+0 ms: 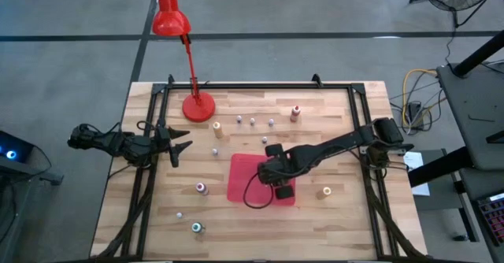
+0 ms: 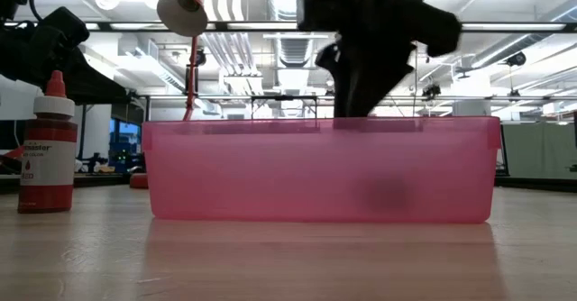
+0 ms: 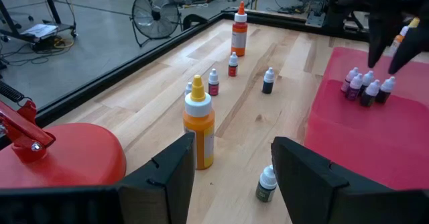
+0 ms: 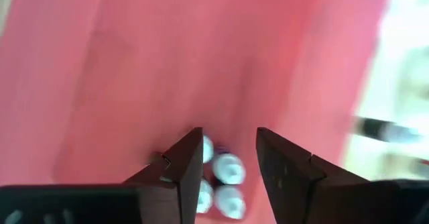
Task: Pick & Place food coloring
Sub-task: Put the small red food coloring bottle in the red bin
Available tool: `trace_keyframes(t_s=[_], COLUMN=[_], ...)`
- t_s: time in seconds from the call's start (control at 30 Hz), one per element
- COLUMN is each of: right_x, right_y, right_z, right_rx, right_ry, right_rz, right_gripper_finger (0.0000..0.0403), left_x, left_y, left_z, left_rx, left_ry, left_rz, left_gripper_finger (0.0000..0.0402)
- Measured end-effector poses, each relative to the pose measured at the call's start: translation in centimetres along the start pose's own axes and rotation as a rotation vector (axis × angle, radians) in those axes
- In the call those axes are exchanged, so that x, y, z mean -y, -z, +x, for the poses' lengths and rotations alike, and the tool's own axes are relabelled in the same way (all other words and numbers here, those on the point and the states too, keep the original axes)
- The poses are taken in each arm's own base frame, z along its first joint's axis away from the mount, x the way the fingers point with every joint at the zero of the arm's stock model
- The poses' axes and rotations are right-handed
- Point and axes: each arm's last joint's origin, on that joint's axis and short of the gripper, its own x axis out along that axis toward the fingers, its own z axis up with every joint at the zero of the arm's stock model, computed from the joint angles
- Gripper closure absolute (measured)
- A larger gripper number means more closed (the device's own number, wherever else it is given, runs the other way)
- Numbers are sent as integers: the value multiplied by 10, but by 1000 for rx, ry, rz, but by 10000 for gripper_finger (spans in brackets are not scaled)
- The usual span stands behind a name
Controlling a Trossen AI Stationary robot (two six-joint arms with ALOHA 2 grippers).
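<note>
Right now, the board reads like this:

Right gripper: the right gripper (image 1: 273, 171) hangs over the pink tray (image 1: 240, 186), reaching in from the right edge of the table; its arm crosses the wood diagonally.
Right jaws: spread apart, nothing pinched. In the right wrist view the right gripper (image 4: 229, 151) frames a cluster of white-capped bottles (image 4: 228, 169) standing on the tray floor directly below the gap.
Tray contents: from the left wrist view, a tight huddle of small bottles (image 3: 366, 88) stands inside the pink tray (image 3: 335, 117), dark bodies and pale caps, touching one another.
Tray, low view: the pink tray (image 2: 320, 170) fills the middle, and the dark gripper drops in behind its near wall; the contents blur through the plastic.
Left gripper: the left gripper (image 1: 179, 146) waits at the table's left edge, near the red lamp (image 1: 198, 105), over bare wood.
Left jaws: partly open, holding nothing.
Loose bottles on the table: a yellow-capped orange bottle (image 3: 199, 123) stands upright just beyond the left fingers, a small dark green one (image 3: 267, 184) near it, four tiny ones farther along, and a tall orange-topped bottle (image 3: 238, 31) at the far end.
More strays: a tan bottle (image 1: 324, 191) right of the tray, a pink-topped one (image 1: 201, 187) left of it, a green-topped one (image 1: 197, 227) toward the near edge.
Low view extra: a red bottle (image 2: 48, 148) stands upright at the left, well apart from the tray.
</note>
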Motion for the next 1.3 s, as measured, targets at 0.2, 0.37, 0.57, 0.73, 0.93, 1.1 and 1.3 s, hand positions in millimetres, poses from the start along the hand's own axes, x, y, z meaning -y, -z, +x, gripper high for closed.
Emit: trace_keyframes(t_s=[0.2, 0.37, 0.57, 0.73, 0.93, 1.1, 1.3], right_x=[18, 40, 72, 107, 136, 155, 185], right_y=[-16, -30, -38, -31, -16, -9, -2], right_z=[-24, -42, -60, -60, -46, -25, 9], right_rx=[48, 116, 150, 134, 82, 34, -45], right_ry=[92, 107, 131, 155, 183, 201, 225], right_rz=[60, 145, 267, 462, 615, 654, 720], right_gripper_finger=[248, 222, 193, 175, 166, 165, 165], left_x=[0, 0, 0, 0, 0, 0, 0], left_y=[0, 0, 0, 0, 0, 0, 0], left_z=[0, 0, 0, 0, 0, 0, 0], left_rx=[0, 0, 0, 0, 0, 0, 0], left_ry=[0, 0, 0, 0, 0, 0, 0], left_rz=[0, 0, 0, 0, 0, 0, 0], left_gripper_finger=[232, 232, 232, 232, 232, 232, 232])
